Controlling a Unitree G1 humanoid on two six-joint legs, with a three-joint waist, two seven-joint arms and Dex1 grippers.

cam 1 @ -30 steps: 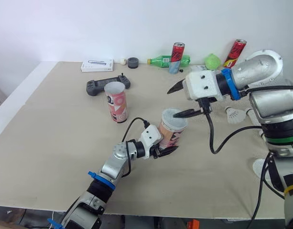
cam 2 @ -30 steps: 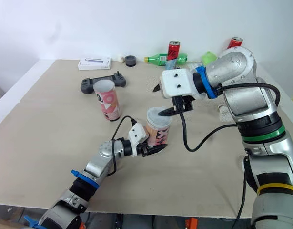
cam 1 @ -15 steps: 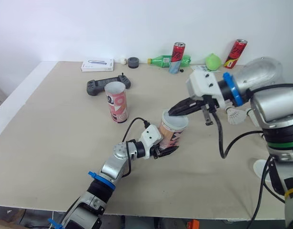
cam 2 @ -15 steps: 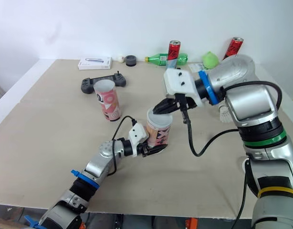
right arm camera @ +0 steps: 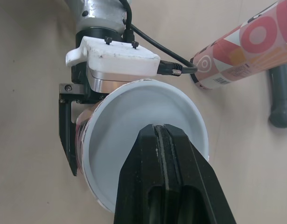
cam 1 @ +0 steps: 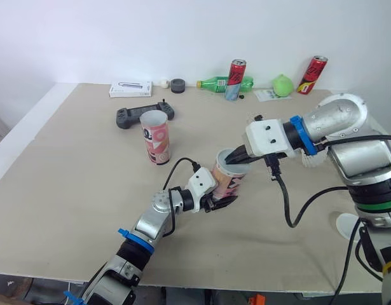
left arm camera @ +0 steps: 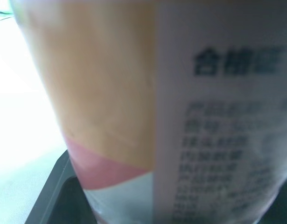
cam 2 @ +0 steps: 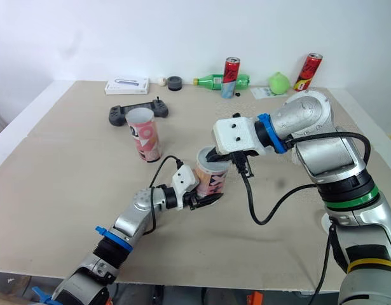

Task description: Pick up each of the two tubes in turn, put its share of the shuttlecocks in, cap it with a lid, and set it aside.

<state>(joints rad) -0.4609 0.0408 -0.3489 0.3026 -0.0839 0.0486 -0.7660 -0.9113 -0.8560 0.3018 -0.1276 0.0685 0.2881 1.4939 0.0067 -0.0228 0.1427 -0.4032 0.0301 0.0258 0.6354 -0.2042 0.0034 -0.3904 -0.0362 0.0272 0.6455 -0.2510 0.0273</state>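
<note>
Right gripper [cam 1: 236,154] lower over beige table [cam 1: 68,190]

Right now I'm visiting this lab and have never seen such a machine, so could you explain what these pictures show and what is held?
It is a humanoid robot with two arms, each ending in a black two-fingered gripper. The two wide pictures come from cameras in its head, looking down at a table; the two close ones come from its wrists. The left gripper clamps the base of an upright pink tube. The right gripper, fingers shut, points down onto the white lid on that tube. A second tube stands apart, near a game controller. Along the far edge are a white box, a green bottle and a red can.
</note>
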